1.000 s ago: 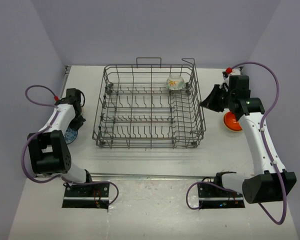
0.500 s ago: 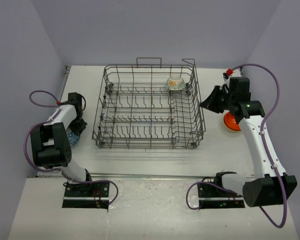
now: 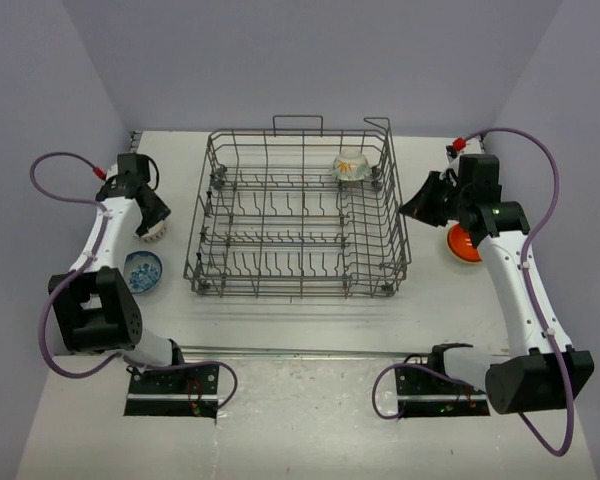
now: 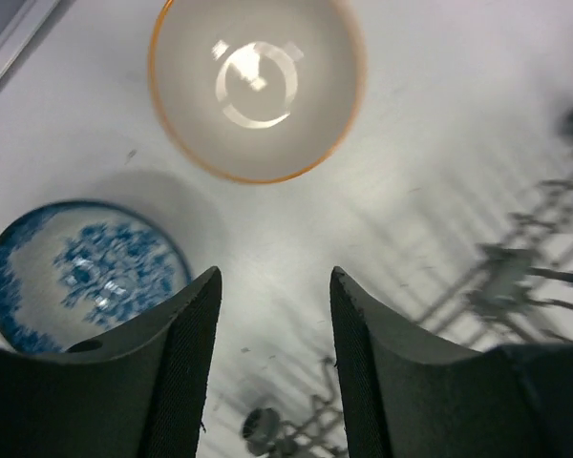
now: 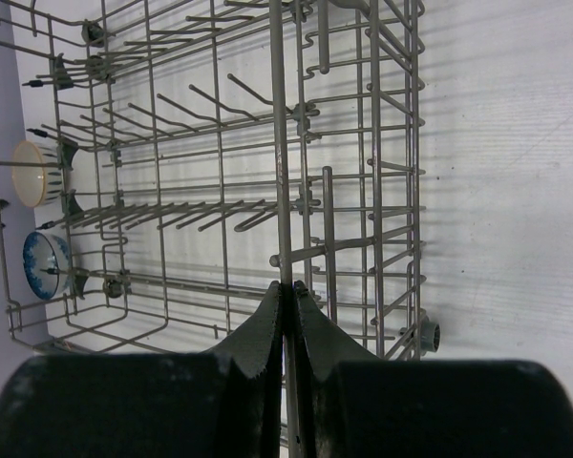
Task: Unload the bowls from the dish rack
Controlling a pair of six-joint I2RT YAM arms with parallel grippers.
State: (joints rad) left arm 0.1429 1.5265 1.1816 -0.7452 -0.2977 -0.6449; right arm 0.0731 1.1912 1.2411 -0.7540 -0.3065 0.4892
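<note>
Left wrist: left gripper (image 4: 274, 283) gapes over table (image 4: 430, 124) beside dish rack (image 4: 518, 275) edge.

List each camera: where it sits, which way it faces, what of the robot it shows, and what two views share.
Top external: above and behind the bases, looking down at the dish rack; both arms, left hand and right hand show.
Left wrist: on the left arm, facing down at the table; its open fingers, the blue-patterned bowl and the orange-rimmed bowl show.
Right wrist: on the right arm, facing across the rack; its fingers are shut on a rack wire.
Shared: both wrist views show those two bowls.
</note>
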